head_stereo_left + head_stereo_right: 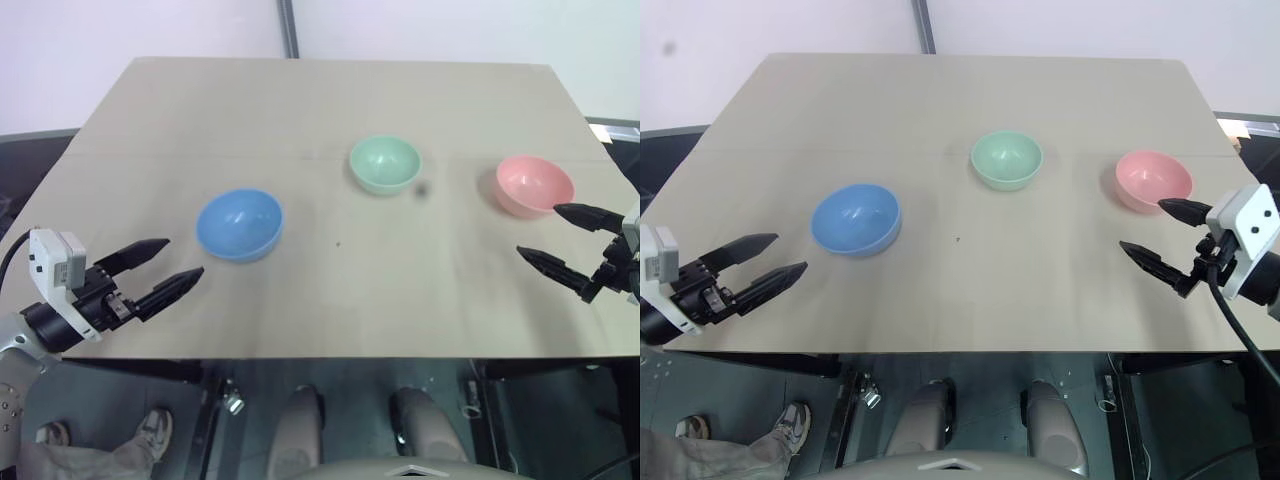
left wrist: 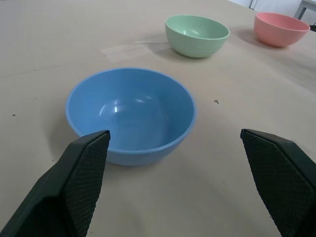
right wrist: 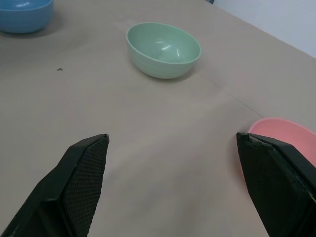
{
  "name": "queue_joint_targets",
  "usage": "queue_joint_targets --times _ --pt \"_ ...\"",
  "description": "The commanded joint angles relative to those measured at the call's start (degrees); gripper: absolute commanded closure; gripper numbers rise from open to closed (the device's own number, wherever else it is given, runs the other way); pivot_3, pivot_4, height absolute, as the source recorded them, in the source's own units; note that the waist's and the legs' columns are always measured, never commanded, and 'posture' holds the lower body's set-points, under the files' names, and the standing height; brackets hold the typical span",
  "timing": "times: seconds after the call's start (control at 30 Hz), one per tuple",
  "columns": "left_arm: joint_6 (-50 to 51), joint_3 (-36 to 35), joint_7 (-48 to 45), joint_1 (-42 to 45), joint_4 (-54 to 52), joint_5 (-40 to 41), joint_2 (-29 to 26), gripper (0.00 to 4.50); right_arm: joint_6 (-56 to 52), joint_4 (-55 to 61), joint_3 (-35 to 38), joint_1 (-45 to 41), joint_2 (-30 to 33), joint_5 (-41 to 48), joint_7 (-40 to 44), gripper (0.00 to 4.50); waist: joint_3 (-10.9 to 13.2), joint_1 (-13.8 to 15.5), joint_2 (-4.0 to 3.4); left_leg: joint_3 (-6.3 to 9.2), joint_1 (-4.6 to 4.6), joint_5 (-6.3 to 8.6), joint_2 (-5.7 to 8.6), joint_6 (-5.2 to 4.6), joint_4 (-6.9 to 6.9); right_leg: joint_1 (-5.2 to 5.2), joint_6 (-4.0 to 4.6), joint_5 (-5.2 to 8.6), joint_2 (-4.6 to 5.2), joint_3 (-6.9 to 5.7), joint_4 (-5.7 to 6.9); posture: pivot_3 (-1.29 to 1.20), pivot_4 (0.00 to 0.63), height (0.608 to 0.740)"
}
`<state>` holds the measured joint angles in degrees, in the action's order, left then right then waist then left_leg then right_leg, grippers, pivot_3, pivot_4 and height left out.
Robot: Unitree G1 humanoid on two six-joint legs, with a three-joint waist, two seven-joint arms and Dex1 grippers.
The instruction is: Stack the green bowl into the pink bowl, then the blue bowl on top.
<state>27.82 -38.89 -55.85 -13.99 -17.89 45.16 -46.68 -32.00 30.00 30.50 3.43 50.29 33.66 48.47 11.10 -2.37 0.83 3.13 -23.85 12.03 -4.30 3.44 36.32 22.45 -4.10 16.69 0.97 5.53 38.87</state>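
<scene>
The left gripper point(image 1: 168, 267) hovers over the near left part of the table point(image 1: 330, 100), fingers spread wide and holding nothing. The blue bowl point(image 1: 239, 224) stands upright just beyond and to the right of its fingertips, apart from them; in the left wrist view the bowl point(image 2: 131, 115) lies ahead of the gap between the two fingers.

The green bowl point(image 1: 385, 164) stands upright farther back, near the middle of the table, well apart from both grippers.

The pink bowl point(image 1: 534, 185) stands upright at the right, about as far back as the green bowl. The right gripper point(image 1: 552, 238) hovers just near of it, fingers spread wide and holding nothing. Its far fingertip point(image 1: 1172, 207) overlaps the bowl's near rim in the head views; contact cannot be determined. In the right wrist view the pink bowl point(image 3: 284, 140) sits beside one finger.

All three bowls are empty and separate; none is stacked.

The table surface is plain beige with a small dark speck point(image 1: 338, 243) between the blue and green bowls. A pale wall stands behind the table, and the floor is dark. A person's shoe point(image 1: 152, 432) shows at the near left, below the table edge.

No readable writing or labels are visible.
</scene>
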Motion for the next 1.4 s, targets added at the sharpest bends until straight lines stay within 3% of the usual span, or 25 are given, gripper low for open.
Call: queue_joint_targets --times 0.03,0.4,0.6,0.97,1.07,1.3,1.33,1.4 --pt "0.66 -1.79 0.37 0.99 -1.83 1.60 -0.93 0.04 0.26 1.24 1.04 -1.48 0.98 0.67 -0.50 0.00 0.00 0.00 0.00 0.00 0.00 0.00 0.00 0.00 0.00 0.00 0.01 0.00 0.00 0.00 0.00 0.00 0.150 0.740" --pt "2.25 2.35 -0.29 6.22 -5.80 5.30 -0.36 0.04 -1.25 -1.44 -10.76 -9.30 1.72 -5.27 -4.91 0.00 0.00 -0.04 0.01 -0.03 -0.02 0.00 0.00 0.00 0.02 0.03 -0.10 -0.09 0.00 0.03 0.02 0.00 0.150 0.740" --pt "1.00 9.92 -3.22 10.64 -11.26 5.49 -0.69 0.04 1.39 -20.96 -24.71 -25.09 0.70 -17.41 -7.57 0.00 0.00 -0.15 0.00 -0.15 0.00 -0.01 0.00 0.00 0.09 0.05 0.09 -0.17 0.00 0.13 0.05 0.00 0.150 0.740" --pt "2.17 13.28 -7.28 12.05 -15.30 8.26 -3.68 0.04 9.94 -50.59 -35.54 -42.79 -1.49 -29.00 -2.19 0.00 0.06 -0.24 -0.08 -0.23 -0.13 0.02 0.00 -0.04 -0.09 0.25 0.03 -0.22 0.00 0.17 0.01 0.00 0.150 0.740" --pt "1.48 13.41 -7.67 12.25 -15.34 7.52 -3.85 0.00 11.31 -57.88 -36.90 -46.83 -3.19 -31.07 -1.57 0.87 0.06 -0.29 -0.08 -0.25 -0.12 0.02 0.00 -0.04 -0.06 0.25 0.02 -0.23 0.00 0.18 0.02 0.00 0.150 0.740" --pt "-0.19 13.76 -6.67 10.90 -15.77 5.75 -2.85 0.00 16.70 -61.08 -37.29 -48.62 -4.48 -33.18 0.68 4.22 0.07 -0.14 -0.10 -0.26 -0.11 0.02 0.00 -0.04 -0.04 0.24 0.02 -0.24 0.00 0.19 0.03 0.00 0.150 0.740" --pt "-0.61 13.81 -6.48 10.70 -15.80 5.35 -2.56 0.00 18.42 -60.44 -37.35 -48.19 -4.35 -33.51 1.05 4.43 0.07 -0.15 -0.10 -0.26 -0.11 0.02 0.00 -0.04 -0.04 0.24 0.02 -0.24 0.00 0.19 0.03 0.00 0.150 0.740" --pt "-0.62 13.40 -5.76 10.46 -15.61 5.98 -1.72 0.00 19.85 -55.29 -36.91 -45.84 -3.70 -32.07 4.12 4.43 0.08 -0.14 -0.12 -0.26 -0.11 0.02 0.00 -0.04 -0.05 0.25 0.02 -0.24 0.00 0.20 0.04 0.00 0.150 0.740"
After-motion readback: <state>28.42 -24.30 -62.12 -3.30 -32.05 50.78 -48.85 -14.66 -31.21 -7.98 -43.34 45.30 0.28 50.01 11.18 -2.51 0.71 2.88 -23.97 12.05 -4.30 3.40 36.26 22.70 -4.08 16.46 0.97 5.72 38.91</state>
